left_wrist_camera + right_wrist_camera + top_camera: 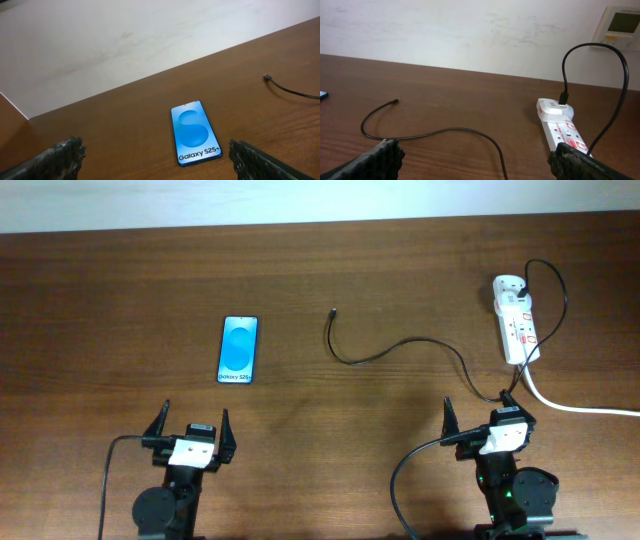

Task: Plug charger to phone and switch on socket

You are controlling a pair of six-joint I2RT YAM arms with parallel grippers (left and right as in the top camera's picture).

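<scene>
The left gripper [194,412] is hovering over the near edge of the table [120,300] with its fingers spread wide and nothing between them. The phone [238,350] is lying flat ahead of it and slightly to its right, well apart from the fingertips, with its blue screen facing up. In the left wrist view the phone [194,132] is sitting between the two fingers' lines of sight, nearer the right finger [260,162].

The right gripper [478,405] is also standing wide open and holding nothing. The charger [420,340] is trailing across the wood ahead of it, with its free tip [333,311] lying to the gripper's front left, between the phone and the socket and touching neither. In the right wrist view the cable [445,131] is curving just beyond the left finger [380,160].

The socket [517,325] is lying ahead and to the right of the right gripper, near it. Its thick white cord [570,408] is running off toward the right edge. A black lead is looping into a white adapter [555,107] at the socket's far end.
</scene>
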